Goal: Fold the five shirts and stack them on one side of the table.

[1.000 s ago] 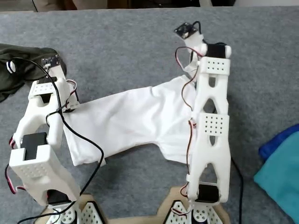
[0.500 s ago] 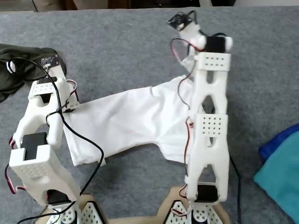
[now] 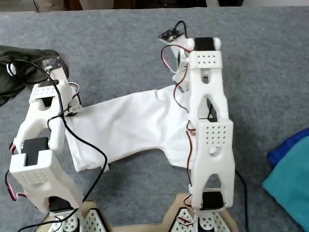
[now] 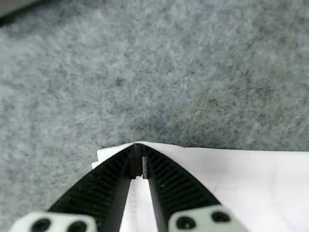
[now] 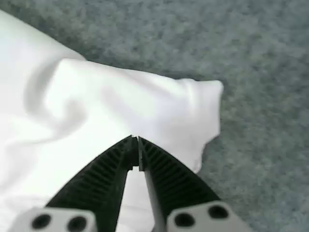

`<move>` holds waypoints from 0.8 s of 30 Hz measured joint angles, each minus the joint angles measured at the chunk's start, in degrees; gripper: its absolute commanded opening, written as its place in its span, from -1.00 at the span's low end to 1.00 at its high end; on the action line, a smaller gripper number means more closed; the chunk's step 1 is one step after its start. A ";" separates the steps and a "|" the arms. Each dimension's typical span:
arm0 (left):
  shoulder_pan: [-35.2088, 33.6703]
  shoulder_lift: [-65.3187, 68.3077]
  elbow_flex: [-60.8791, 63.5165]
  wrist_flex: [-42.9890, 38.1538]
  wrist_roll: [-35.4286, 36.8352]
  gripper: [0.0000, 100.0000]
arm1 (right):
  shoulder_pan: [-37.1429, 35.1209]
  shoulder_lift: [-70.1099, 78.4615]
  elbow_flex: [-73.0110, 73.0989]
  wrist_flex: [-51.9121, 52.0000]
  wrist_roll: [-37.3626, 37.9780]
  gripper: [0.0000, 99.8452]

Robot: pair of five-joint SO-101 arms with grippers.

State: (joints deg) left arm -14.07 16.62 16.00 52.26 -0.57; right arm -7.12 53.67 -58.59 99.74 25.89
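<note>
close to the arm bases, the white shirt (image 3: pixel 135 125) lies spread on the grey table (image 3: pixel 120 38), its near edge rumpled between the two arms. a little farther out, your left hand (image 4: pixel 139 163) is pressed together on a corner of the shirt, the hem caught right at the tips and bare table just beyond. farther still, your right hand (image 5: pixel 135 145) is pinching a raised fold of the same shirt, near a sleeve end (image 5: pixel 207 108) that droops free beside it. off to the sides sit a dark green garment (image 3: pixel 14 72) by the left arm and a blue and teal pile (image 3: pixel 289 174) at the right edge, both apart from the white one.

the left grip looks thin to me. only the very edge sits between the tips, so a hard pull could slip it out and leave the fold lopsided. the cloth runs on a slant between your hands, so moving one arm faster than the other may drag the whole shirt across the table instead of folding it. the loose sleeve could tuck under and bunch. the black cable (image 3: pixel 105 159) lying over the shirt's left part may snag the cloth as you lift.
</note>
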 measured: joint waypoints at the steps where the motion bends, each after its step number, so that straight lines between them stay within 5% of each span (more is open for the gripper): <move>1: 0.00 0.00 0.00 0.00 0.00 -0.96 | -0.62 0.00 1.05 -0.79 0.00 -0.99; 9: 0.00 0.00 0.00 0.00 -0.18 -0.96 | -2.02 4.57 7.30 -9.76 -1.93 -0.99; 24: -2.55 0.00 0.00 0.00 -0.18 -0.96 | 4.48 8.18 1.05 -8.88 10.11 -0.99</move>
State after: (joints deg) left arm -16.62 16.62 16.00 52.26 -0.75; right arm -2.64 61.85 -57.54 90.86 36.00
